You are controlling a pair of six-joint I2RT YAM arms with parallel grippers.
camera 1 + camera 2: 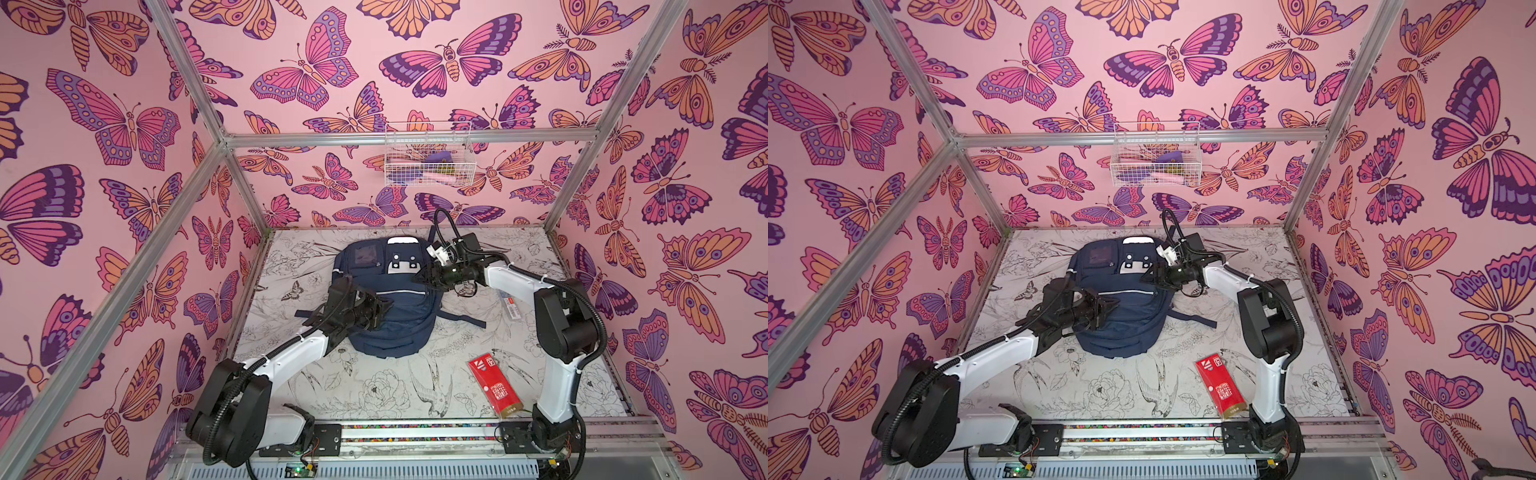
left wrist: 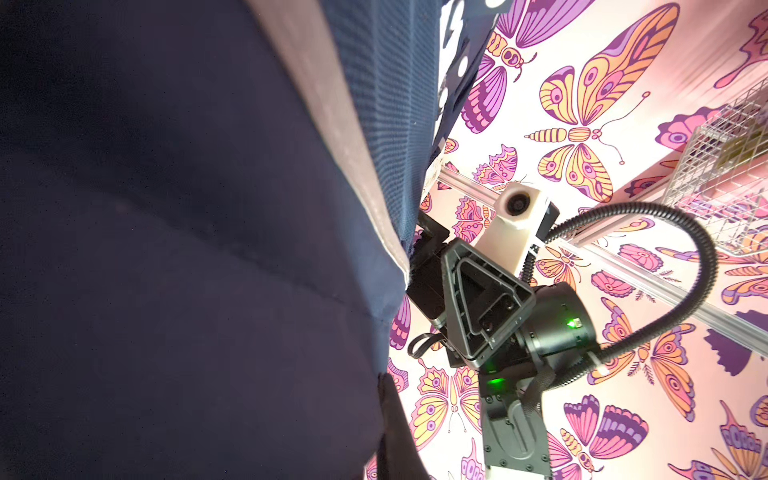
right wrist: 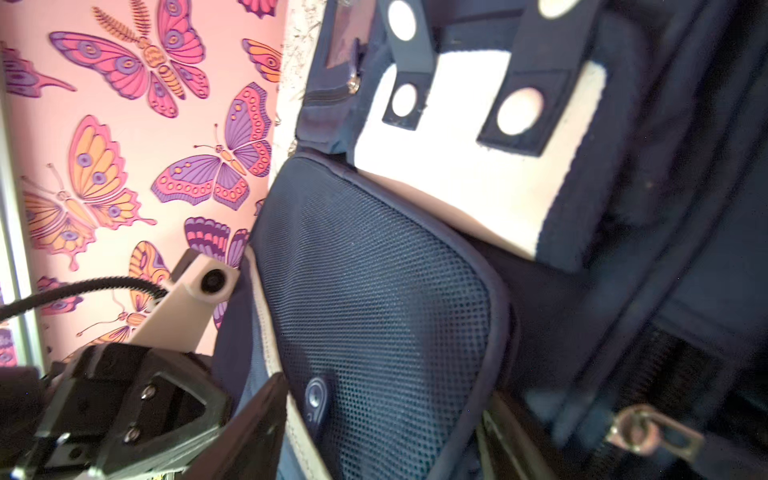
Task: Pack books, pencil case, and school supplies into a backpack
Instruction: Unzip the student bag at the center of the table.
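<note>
We see the backpack (image 1: 399, 332) lying flat on the desk (image 1: 374, 399), in the middle and toward the far side. Its front is up and its white patch (image 1: 401, 268) is at the far end, and both top views show it this way (image 1: 1125, 328).

The left jaws reach in from the near left and rest against the backpack's left flank, about halfway along it, at the level of the reflective stripe (image 1: 1142, 293). They are pressed together. We cannot tell whether they pinch any fabric, because in the left wrist view navy cloth (image 2: 166, 249) fills most of the picture and hides the tips.

The right jaws come in from the right, at the backpack's right edge just nearer than the white patch and farther back than the left jaws. They stand spread. In the right wrist view the mesh panel (image 3: 374, 291) bulges between them, and we cannot tell whether they touch it.

On the desk to the right, well apart from both jaws, a red packet (image 1: 494, 384) lies at the near right. A small flat white item (image 1: 512, 309) lies beside the right arm (image 1: 511, 276). A wire basket (image 1: 428, 156) hangs on the far wall.
</note>
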